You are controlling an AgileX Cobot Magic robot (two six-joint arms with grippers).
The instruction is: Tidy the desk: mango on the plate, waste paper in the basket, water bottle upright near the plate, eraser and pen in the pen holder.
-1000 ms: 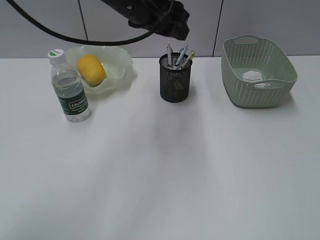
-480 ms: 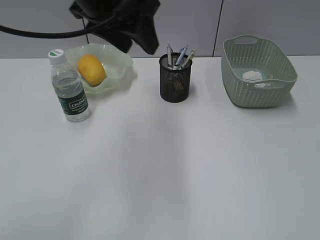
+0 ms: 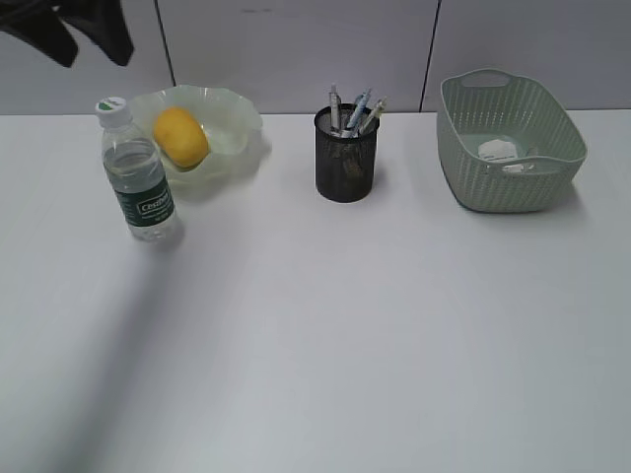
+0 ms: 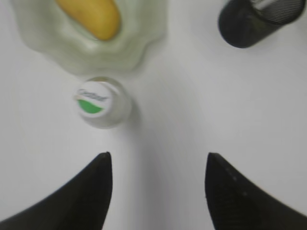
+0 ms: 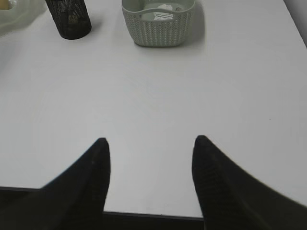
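White desk (image 3: 345,335): bottle (image 3: 138,177), plate (image 3: 237,133), holder (image 3: 346,158), basket (image 3: 508,177).

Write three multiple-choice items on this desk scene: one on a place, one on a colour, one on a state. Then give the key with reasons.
1. Where is the mango?
A. on the plate
B. in the basket
C. on the bare desk

2. What colour is the pen holder?
A. white
B. black
C. pale green

3. How is the water bottle placed?
A. lying on its side
B. standing upright
C. held in a gripper

Key: 1 A, the fruit sits in the ruffled dish. 2 B, its mesh is black. 3 B, it stands cap-up beside the plate, untouched.
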